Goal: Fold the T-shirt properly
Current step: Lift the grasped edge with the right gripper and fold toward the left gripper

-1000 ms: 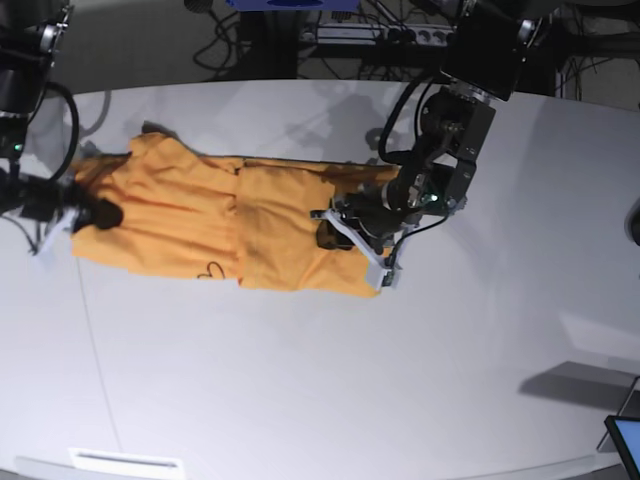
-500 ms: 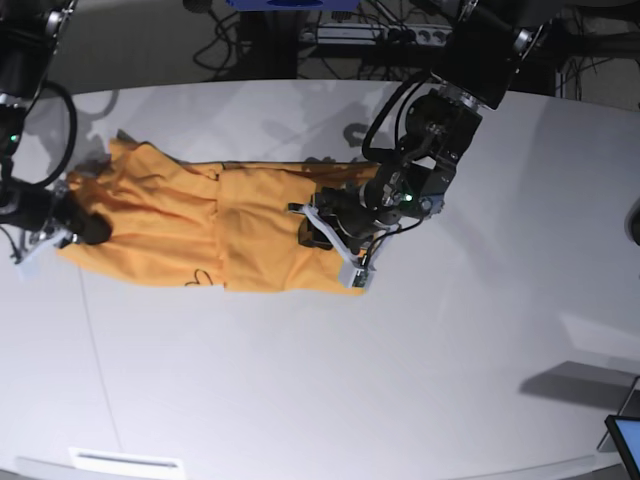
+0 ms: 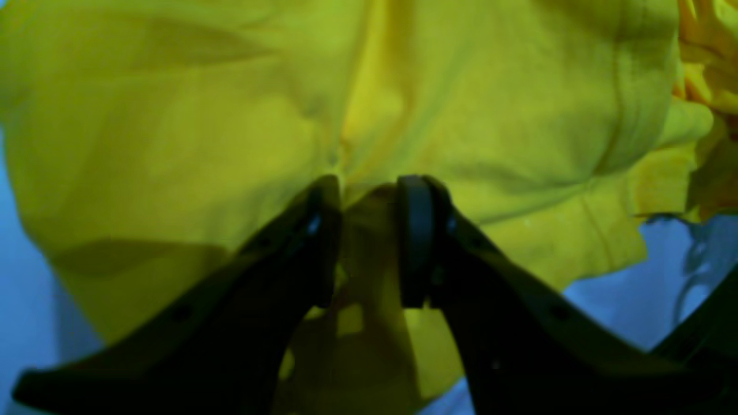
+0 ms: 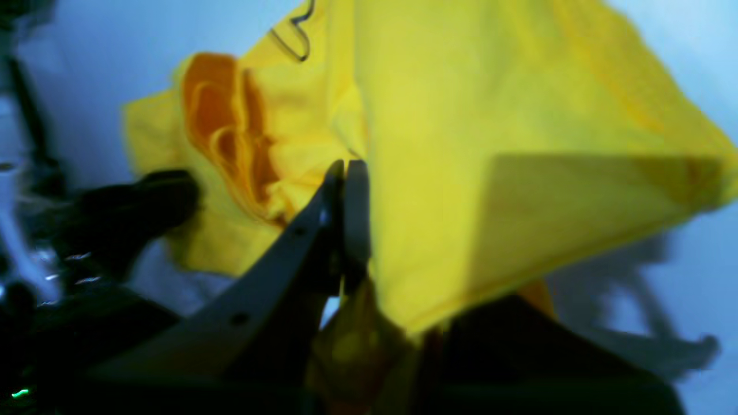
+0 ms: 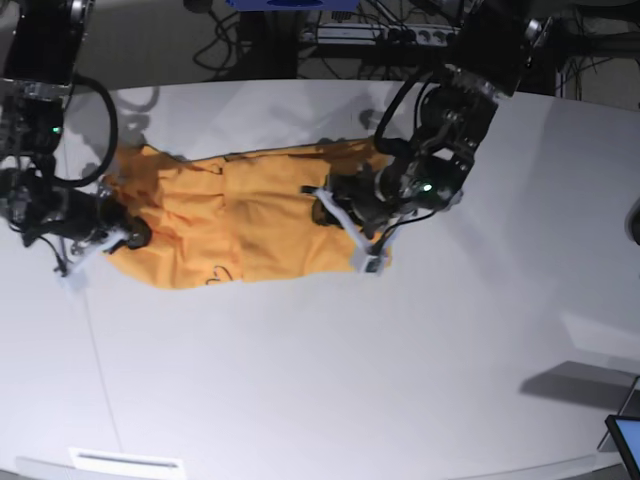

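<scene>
The orange-yellow T-shirt is held up as a long wrinkled band above the back half of the white table. My left gripper is at the shirt's right end. In the left wrist view its dark fingers pinch a raised fold of the T-shirt, so the left gripper is shut on cloth. My right gripper is at the shirt's left end. In the right wrist view the right gripper is shut tight on an edge of the T-shirt, which drapes over one finger.
Cables and a power strip run along behind the table's far edge. A screen corner shows at the bottom right, and a white label strip lies at the table's front left edge.
Both arms first carried the shirt to the left, then back to the right. The shirt's left end has come inward, so the band is shorter and more bunched. Both grips have stayed on the cloth.
</scene>
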You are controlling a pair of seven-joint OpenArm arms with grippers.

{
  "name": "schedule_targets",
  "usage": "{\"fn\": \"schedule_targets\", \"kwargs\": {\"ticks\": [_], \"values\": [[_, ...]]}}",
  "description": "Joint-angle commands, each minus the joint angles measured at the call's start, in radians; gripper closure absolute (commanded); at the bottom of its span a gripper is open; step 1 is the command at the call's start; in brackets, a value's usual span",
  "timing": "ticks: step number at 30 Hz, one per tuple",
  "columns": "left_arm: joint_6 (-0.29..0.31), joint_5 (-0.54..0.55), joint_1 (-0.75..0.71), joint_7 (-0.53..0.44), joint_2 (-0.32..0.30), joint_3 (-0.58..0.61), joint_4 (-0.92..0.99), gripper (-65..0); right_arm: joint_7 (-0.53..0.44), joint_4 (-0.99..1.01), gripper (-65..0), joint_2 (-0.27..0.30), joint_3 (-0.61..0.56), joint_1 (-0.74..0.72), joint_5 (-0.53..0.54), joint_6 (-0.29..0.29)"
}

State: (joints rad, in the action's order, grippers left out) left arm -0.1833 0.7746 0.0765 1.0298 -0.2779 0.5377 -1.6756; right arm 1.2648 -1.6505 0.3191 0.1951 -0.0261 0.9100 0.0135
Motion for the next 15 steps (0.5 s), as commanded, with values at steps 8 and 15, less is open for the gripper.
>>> {"fn": "schedule_targets", "kwargs": {"ticks": [8,15], "values": [[-0.006,-0.007,-0.001,0.06,-0.013,-0.078,-0.06,-18.0,-0.001,-0.129,-0.3,-0.068,-0.016,-0.001,-0.243,0.078],[-0.005,-0.007,-0.001,0.06,-0.025,-0.072,-0.057,-18.0,-0.014,-0.202,-0.3,-0.081,-0.148,0.024,-0.389,0.205]]}}
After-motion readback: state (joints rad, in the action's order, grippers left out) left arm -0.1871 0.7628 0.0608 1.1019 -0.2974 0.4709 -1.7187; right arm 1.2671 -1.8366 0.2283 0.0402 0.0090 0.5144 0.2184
